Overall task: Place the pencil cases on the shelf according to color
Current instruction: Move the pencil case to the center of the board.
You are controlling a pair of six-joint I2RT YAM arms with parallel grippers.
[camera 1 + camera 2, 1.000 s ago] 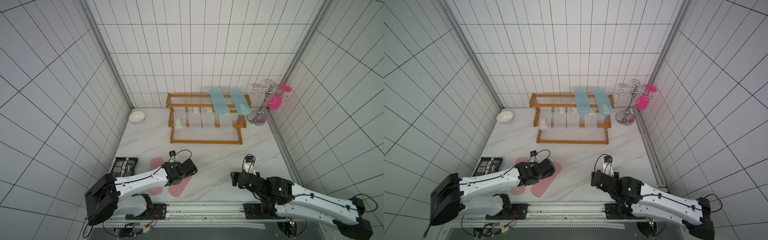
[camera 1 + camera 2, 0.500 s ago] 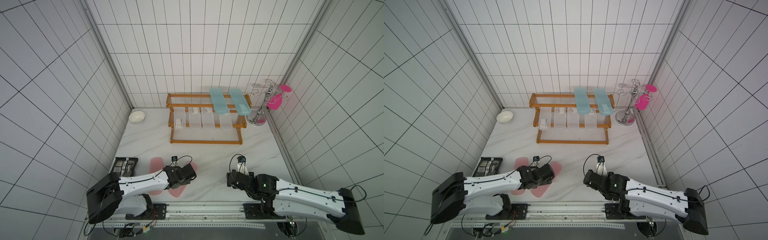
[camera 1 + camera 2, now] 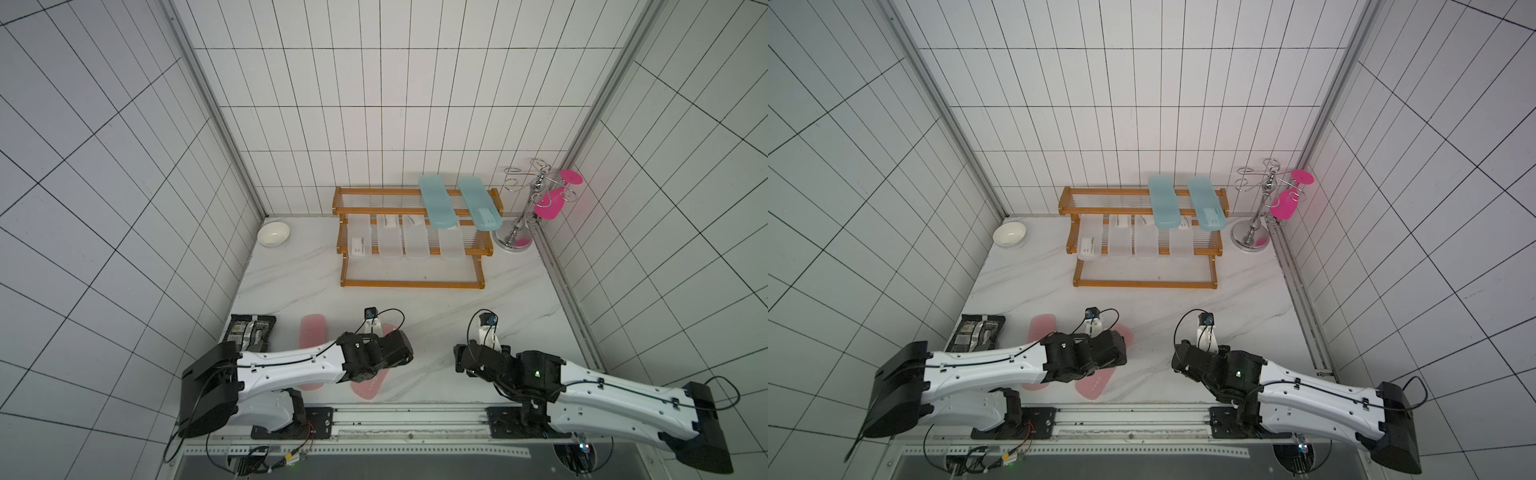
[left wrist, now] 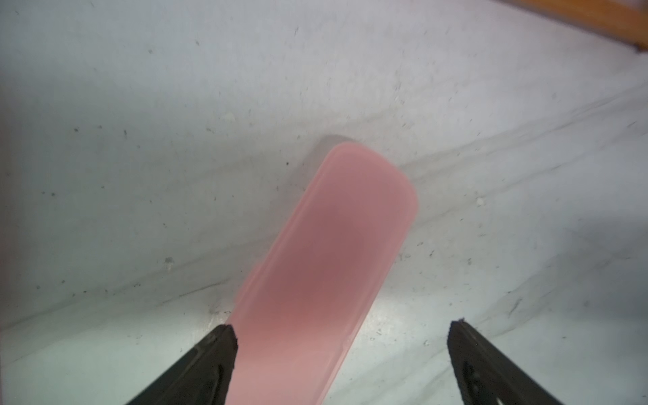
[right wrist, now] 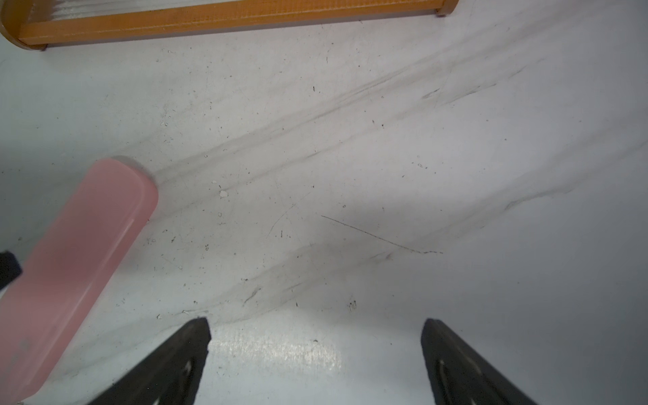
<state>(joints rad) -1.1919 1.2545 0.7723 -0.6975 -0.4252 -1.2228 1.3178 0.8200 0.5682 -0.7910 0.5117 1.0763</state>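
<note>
Two pink pencil cases lie on the marble table near the front. One (image 3: 312, 332) lies free. The other (image 3: 369, 386) lies slanted, partly under my left gripper (image 3: 392, 353). In the left wrist view that case (image 4: 326, 252) runs between the open jaws of the left gripper (image 4: 340, 329), close against one finger (image 4: 217, 350). My right gripper (image 3: 465, 359) (image 5: 315, 326) is open over bare table, with the pink case (image 5: 70, 263) off to its side. On the shelf (image 3: 411, 284) (image 3: 1144, 284), two teal cases (image 3: 436, 205) (image 3: 478, 203) rest on top and several clear cases (image 3: 390, 245) on the middle tier.
A black foil packet (image 3: 251, 334) lies at the front left, beside the free pink case. A white bowl (image 3: 273, 233) sits at the back left. A chrome wire stand (image 3: 519, 224) with pink discs (image 3: 548, 205) stands right of the shelf.
My left gripper has shifted to the right over the slanted pink case. The right gripper has swung a little to the left and stayed open.
</note>
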